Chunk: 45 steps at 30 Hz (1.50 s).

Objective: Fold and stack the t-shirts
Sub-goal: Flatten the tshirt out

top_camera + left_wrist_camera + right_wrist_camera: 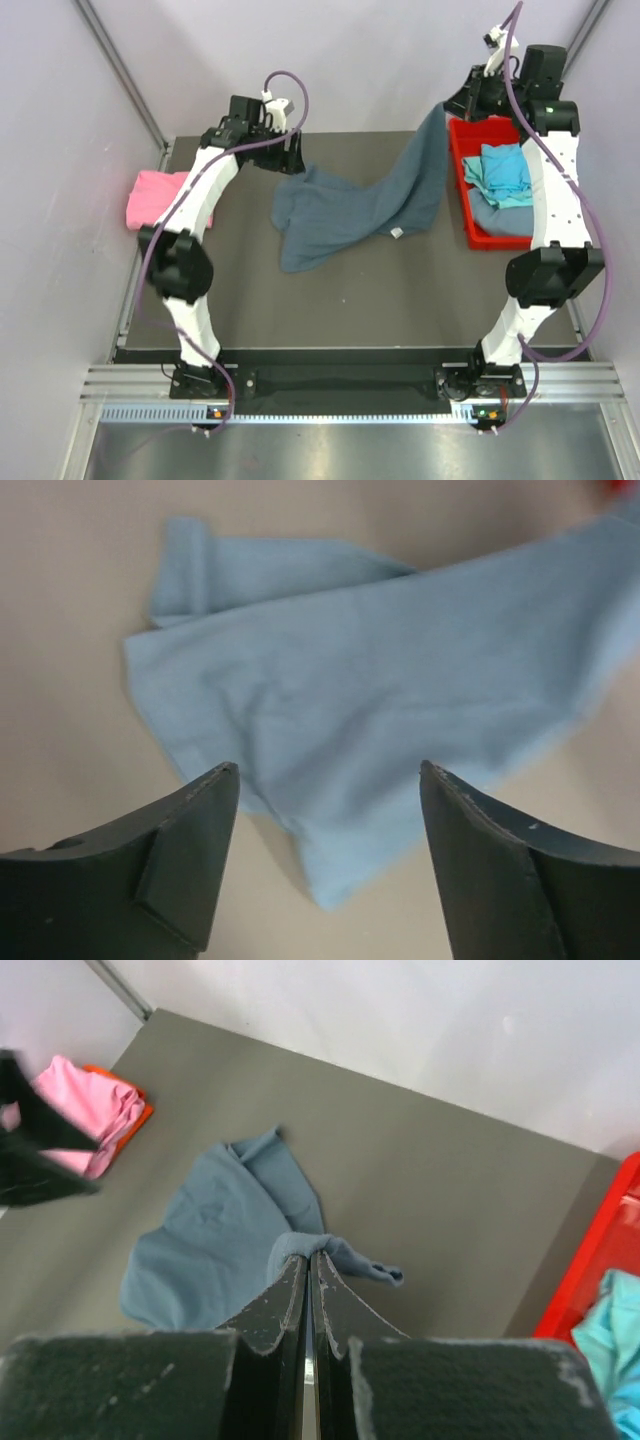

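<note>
While my right gripper [312,1253] clamps blue-grey shirt [340,215] edge, I see left gripper [330,770] spread wide, holding nothing, above it.

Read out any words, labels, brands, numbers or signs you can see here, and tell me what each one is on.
No text can be read.
White tag on the grey shirt: too small to read.
Pink shirt, turquoise shirt, red bin: no print shows.
</note>
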{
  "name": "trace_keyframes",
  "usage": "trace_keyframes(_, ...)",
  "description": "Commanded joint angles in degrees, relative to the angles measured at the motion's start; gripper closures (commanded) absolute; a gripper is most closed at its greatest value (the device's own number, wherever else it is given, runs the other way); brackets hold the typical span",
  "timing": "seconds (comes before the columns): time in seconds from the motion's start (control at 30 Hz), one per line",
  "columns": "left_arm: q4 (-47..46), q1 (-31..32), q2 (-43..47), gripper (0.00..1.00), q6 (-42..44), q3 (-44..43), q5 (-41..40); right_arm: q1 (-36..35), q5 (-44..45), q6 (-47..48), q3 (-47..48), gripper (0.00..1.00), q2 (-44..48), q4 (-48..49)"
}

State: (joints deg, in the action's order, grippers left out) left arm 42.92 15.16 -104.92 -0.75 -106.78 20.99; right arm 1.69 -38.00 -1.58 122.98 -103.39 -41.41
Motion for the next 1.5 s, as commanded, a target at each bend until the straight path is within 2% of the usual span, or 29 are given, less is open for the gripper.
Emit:
trace_keyframes(0.0, 1.91, -3.64, -11.92, 0.24, 0.85, -7.11, 0.79, 0.33, -1.82, 0.00, -0.81, 1.00, -0.66, 0.54)
trace_keyframes(0.17, 1.64, -5.05, -21.44, 0.28, 0.23, -12.12, -2.09, 0.15, -2.61, -1.23, -0.72, 1.00, -1.37, 0.98)
trace_keyframes(0.67, -1.52, -10.15, -31.12, 0.30, 1.62, -17.92, -2.19, -0.29, -1.55, -1.32, -4.06, 1.00, -1.02, 2.38)
trace_keyframes(0.8, -2.92, -10.41, -33.32, 0.39, 1.55, -19.69, -1.75, -0.46, -1.29, -1.23, -3.80, 1.00, -1.37, 2.65)
trace_keyframes(1.13, -4.77, -10.76, -37.54, 0.31, 0.84, -23.73, -0.61, -0.64, 0.12, -0.35, -3.98, 1.00, -1.37, 2.30)
trace_keyframes(1.47, -5.65, -10.06, -40.80, 0.37, -0.91, -25.32, 1.94, -1.25, 1.79, 0.44, -4.15, 1.00, -1.64, 2.29)
